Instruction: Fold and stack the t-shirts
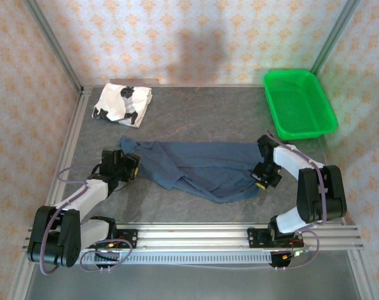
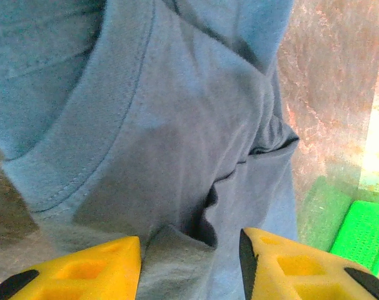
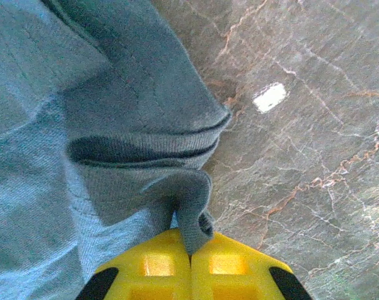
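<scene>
A dark navy blue cloth t-shirt [image 1: 196,169] lies mid grey marbled tabletop [image 1: 208,115]. At three o'clock, the right gripper [image 3: 191,250] pinches its edge between pressed fingers. At nine o'clock, the left gripper [image 2: 189,250] has its fingers spread around cloth near the collar, likely to pull it flat.

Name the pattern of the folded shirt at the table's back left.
Folded shirt: white with black patches, clearest in the top external view.

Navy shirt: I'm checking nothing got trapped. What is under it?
The navy shirt lies crumpled on the grey marbled table, with bare tabletop along its edges. Anything small beneath its folds would be hidden by the cloth.
</scene>
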